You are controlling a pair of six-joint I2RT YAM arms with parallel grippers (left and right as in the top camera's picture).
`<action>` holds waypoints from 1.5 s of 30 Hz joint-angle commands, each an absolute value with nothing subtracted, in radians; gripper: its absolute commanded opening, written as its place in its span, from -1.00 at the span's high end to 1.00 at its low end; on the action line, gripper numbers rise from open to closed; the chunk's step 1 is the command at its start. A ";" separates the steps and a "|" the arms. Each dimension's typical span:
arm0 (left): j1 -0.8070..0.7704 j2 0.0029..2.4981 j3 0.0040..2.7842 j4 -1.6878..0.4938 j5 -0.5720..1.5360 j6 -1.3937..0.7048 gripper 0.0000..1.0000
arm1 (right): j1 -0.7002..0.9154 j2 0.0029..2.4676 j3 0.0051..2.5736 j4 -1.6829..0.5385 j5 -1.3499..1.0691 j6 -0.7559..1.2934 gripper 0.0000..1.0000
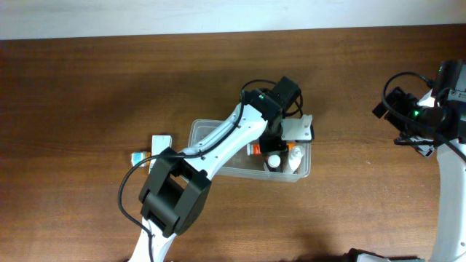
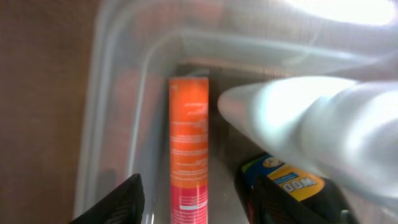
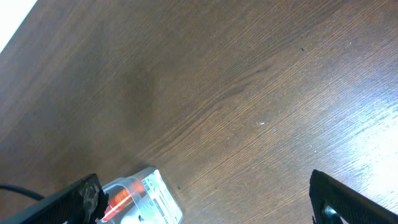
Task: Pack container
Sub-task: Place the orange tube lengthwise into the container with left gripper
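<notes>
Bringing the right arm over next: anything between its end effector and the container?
Only table lies between the right end effector and the container. The left end effector is inside the facing end, above an orange tube.

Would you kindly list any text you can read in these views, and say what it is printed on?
"WOO": partial letters, uncertain, on the yellow label of the dark bottle.
Orange tube: white print, too blurred to read.
Carton beside the container: too small to read.

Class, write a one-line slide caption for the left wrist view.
Left gripper open above an orange tube lying in the clear container, white bottle alongside.
</notes>
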State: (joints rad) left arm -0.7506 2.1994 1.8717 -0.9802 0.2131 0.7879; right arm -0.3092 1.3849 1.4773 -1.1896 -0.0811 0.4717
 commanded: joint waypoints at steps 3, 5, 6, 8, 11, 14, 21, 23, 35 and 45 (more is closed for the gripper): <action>-0.750 2.195 2.032 -1.026 0.163 0.640 -0.13 | -0.315 1.386 1.487 -1.189 -0.086 0.476 -0.97; -0.749 2.195 2.090 -1.072 0.128 0.612 -0.13 | -0.315 1.386 1.487 -1.189 -0.086 0.476 -0.97; -0.748 2.195 2.120 -1.103 0.107 0.606 -0.13 | -0.315 1.386 1.487 -1.189 -0.086 0.476 -0.97; -0.739 2.195 2.176 -1.172 0.046 0.566 -0.12 | -0.315 1.386 1.487 -1.189 -0.086 0.476 -0.97; -0.681 2.195 2.256 -1.323 -0.068 0.427 -0.13 | -0.315 1.386 1.487 -1.189 -0.086 0.476 -0.97; -0.601 2.195 2.284 -1.426 -0.076 0.343 -0.12 | -0.315 1.386 1.487 -1.189 -0.086 0.476 -0.97; -0.287 2.195 2.290 -1.599 0.047 0.167 -0.12 | -0.315 1.386 1.487 -1.189 -0.086 0.476 -0.97; -0.191 2.195 2.290 -1.647 0.099 0.157 -0.15 | -0.315 1.386 1.487 -1.189 -0.086 0.476 -0.97; 0.117 2.195 2.260 -1.653 0.273 0.155 -0.98 | -0.315 1.386 1.487 -1.189 -0.086 0.476 -0.97; 0.144 2.188 2.178 -1.687 0.100 0.038 -0.39 | -0.315 1.386 1.487 -1.189 -0.086 0.476 -0.97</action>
